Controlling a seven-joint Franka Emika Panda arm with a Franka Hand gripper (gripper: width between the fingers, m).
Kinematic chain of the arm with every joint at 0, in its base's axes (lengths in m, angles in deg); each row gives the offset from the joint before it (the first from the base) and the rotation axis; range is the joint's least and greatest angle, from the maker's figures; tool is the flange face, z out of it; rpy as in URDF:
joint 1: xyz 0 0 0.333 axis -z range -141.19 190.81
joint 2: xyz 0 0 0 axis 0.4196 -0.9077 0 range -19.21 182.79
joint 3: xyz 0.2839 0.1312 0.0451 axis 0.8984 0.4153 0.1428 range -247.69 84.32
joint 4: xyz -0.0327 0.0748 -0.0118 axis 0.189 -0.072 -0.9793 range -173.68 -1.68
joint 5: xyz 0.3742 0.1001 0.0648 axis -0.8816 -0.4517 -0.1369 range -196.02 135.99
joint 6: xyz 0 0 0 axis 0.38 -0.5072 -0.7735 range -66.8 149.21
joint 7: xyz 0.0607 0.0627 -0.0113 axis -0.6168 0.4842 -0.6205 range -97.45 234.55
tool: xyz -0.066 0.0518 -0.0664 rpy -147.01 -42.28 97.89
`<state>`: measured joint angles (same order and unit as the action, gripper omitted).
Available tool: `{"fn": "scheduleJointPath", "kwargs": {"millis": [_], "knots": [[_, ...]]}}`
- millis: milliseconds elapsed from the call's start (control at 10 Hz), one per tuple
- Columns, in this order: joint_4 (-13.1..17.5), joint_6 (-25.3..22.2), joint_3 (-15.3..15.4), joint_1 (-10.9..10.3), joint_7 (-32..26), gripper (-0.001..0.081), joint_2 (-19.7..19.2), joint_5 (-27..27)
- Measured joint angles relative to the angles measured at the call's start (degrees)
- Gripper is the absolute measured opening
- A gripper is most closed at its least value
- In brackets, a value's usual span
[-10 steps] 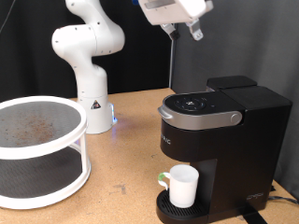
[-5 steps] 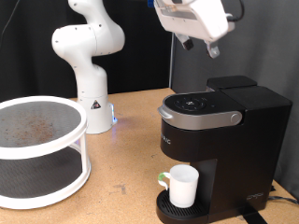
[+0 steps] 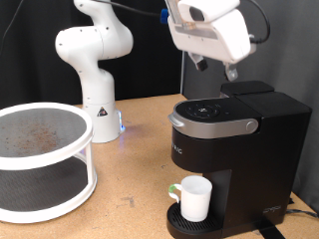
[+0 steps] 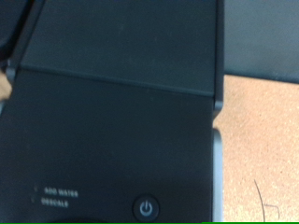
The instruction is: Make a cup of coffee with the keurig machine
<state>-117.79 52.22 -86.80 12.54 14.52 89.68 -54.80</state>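
Note:
The black keurig machine [image 3: 231, 139] stands at the exterior view's right, its lid down. The small white cup [image 3: 194, 199] stands upright on its round drip tray, under the spout. A small green piece [image 3: 173, 189] shows on the cup's handle. My gripper [image 3: 216, 69] hangs in the air above the rear of the machine's top, its fingers apart with nothing between them. The wrist view looks straight down on the machine's black top [image 4: 121, 103], with the power button [image 4: 147, 207] and small white labels; no fingers show there.
A white round two-tier rack [image 3: 40, 159] stands at the exterior view's left on the wooden table [image 3: 130, 174]. The white arm base [image 3: 98, 110] with a blue light stands behind. A thin cable [image 4: 262, 201] lies on the table beside the machine.
My gripper has moved towards the exterior view's right and lower, from above the machine's left side to above its rear top. The cup and the machine have not moved.

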Motion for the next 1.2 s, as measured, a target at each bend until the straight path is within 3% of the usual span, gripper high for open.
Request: {"fn": "scheduleJointPath", "kwargs": {"millis": [400, 500, 600, 700, 800, 900, 1000, 1100, 1200], "knots": [[-2.62, 5.47, 0.21, -0.01, -3.77, 0.0794, -0.93, 0.9], [-3.65, 7.79, 0.41, -0.01, -4.62, 0.0625, -0.93, 0.92], [-4.49, 8.85, 0.55, -0.01, -5.45, 0.0625, -0.93, 0.92], [-5.2, 9.33, 0.6, -0.01, -6.26, 0.0432, -0.92, 0.92], [-5.89, 9.87, 0.63, -0.01, -6.89, 0.0432, -0.9, 0.96], [-6.7, 10.34, 0.65, -0.01, -7.49, 0.0243, -0.86, 1.04], [-7.46, 10.54, 0.66, -0.01, -7.82, 0.0243, -0.82, 1.18], [-8.23, 10.7, 0.66, -0.01, -7.88, 0.0072, -0.8, 1.54], [-8.94, 10.71, 0.66, -0.01, -7.87, 0.0023, -0.81, 1.9]]}}
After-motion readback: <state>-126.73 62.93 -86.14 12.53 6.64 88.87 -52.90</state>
